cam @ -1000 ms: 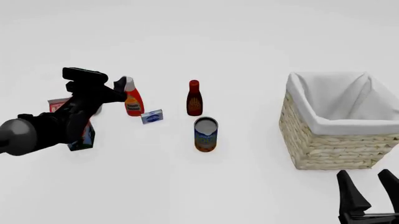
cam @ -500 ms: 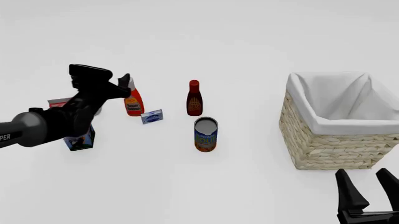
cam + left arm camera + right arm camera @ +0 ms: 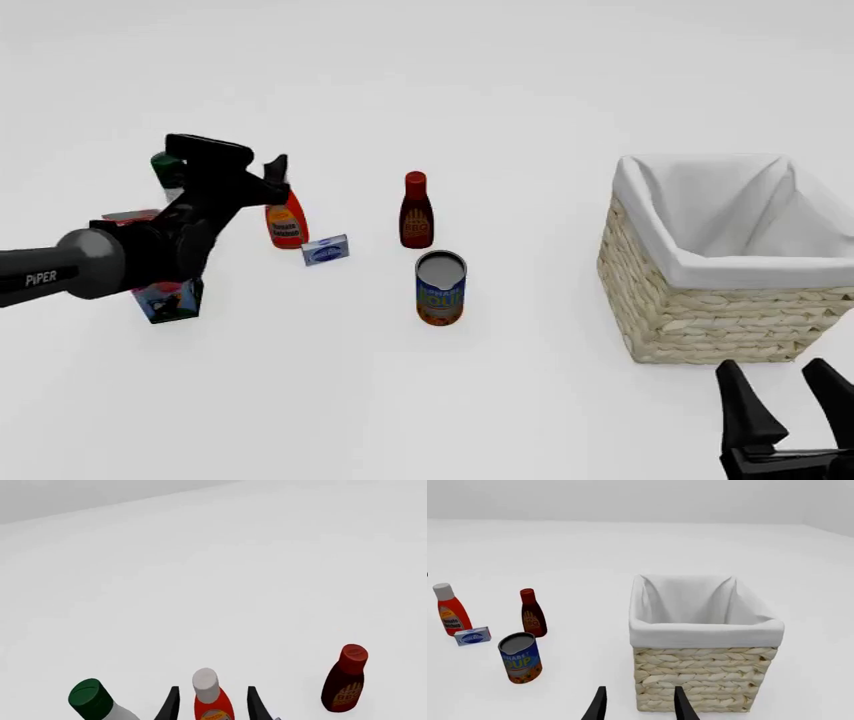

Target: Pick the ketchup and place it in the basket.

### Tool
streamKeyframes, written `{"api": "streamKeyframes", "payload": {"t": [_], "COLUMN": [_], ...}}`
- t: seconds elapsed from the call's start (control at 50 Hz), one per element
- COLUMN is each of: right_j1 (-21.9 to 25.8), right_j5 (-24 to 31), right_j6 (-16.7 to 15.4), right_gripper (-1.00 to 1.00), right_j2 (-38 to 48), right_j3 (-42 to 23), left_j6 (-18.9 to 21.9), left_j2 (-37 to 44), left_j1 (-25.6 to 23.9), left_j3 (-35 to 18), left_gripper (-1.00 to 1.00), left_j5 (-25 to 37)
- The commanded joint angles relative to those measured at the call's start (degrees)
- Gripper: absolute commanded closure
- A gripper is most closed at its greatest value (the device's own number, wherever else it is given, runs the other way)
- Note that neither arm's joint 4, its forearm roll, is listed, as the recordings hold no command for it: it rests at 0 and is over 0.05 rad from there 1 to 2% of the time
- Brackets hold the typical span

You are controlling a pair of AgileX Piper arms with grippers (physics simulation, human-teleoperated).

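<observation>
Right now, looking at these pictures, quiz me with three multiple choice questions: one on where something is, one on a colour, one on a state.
1. Where is the ketchup?
A. Inside the basket
B. Between the left gripper's fingers
C. Lying beside the soup can

2. What colour is the ketchup's cap?
A. Grey-white
B. Green
C. Red

3. What is in the basket?
A. A bottle
B. A can
C. Only its white lining

Answers: 1 B, the left wrist view shows it standing between the open fingers of the left gripper. 2 A, the pale cap shows there. 3 C, the right wrist view shows nothing inside.
</observation>
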Motion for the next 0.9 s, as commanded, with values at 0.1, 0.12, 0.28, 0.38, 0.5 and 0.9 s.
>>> {"api": "streamKeyframes", "payload": {"t": [0.1,0.12,0.28,0.38,0.5,0.9], "right_j1": [-0.06,-0.09,-0.12,-0.11,-0.17,-0.17], "right_j5": [0.11,-0.09,-1.06,-1.38,-1.47,-2.58], "right_j6": [0.08,0.12,0.16,0.18,0.21,0.32], "right_gripper": [-1.00,-1.00,-1.00,-1.00,-1.00,-1.00], "right_j2": [-0.01,0.23,1.31,1.65,1.73,3.35], "right_j3": [0.01,0.01,0.00,0.00,0.00,0.01], "left_j6": [0.27,0.28,0.29,0.20,0.15,0.03], "left_j2": [3.27,3.45,5.34,6.07,6.84,11.55], "left_j1": [0.21,0.18,0.29,0.35,0.43,0.99], "left_j3": [-2.38,-2.49,-3.66,-3.94,-4.33,-6.93], "left_gripper": [-1.00,-1.00,-1.00,-1.00,-1.00,-1.00], "left_j5": [-0.40,-0.45,-0.75,-1.03,-1.19,-1.88]}}
